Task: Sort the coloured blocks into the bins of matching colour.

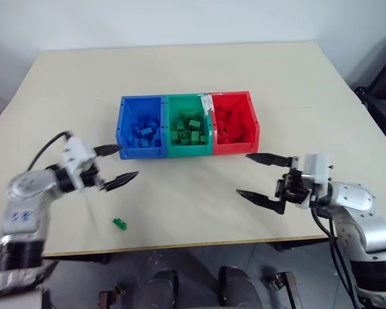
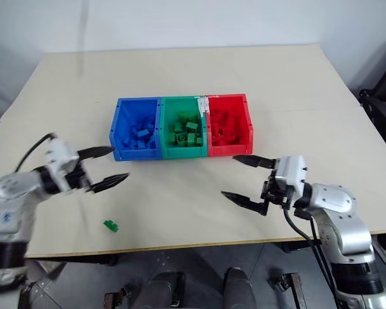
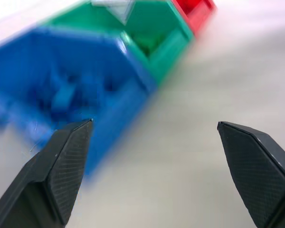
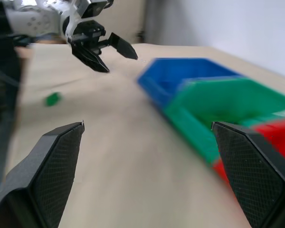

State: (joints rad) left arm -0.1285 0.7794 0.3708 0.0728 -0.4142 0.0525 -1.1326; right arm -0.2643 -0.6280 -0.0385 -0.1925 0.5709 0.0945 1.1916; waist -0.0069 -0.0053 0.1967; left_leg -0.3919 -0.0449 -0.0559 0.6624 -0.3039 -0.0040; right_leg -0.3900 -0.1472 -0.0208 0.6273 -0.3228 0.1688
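Three joined bins sit mid-table: blue point(image 1: 141, 152), green point(image 1: 188, 150) and red point(image 1: 235, 147), each with several bricks of its own colour inside. One small green block point(image 1: 120, 223) lies alone on the table near the front left edge. My left gripper point(image 1: 123, 162) hovers open and empty in front of the blue bin, above and behind that block. To the right of the bins, in front of the red one, my right gripper point(image 1: 243, 174) stands open and empty, pointing left. The right wrist view shows the loose block point(image 4: 52, 99) and the left gripper point(image 4: 111, 54) beyond it.
The beige table point(image 1: 180, 71) stretches bare behind the bins. Its front edge point(image 1: 199, 243) runs just below the loose block and both arms. A dark object point(image 1: 383, 103) stands off the table's right side.
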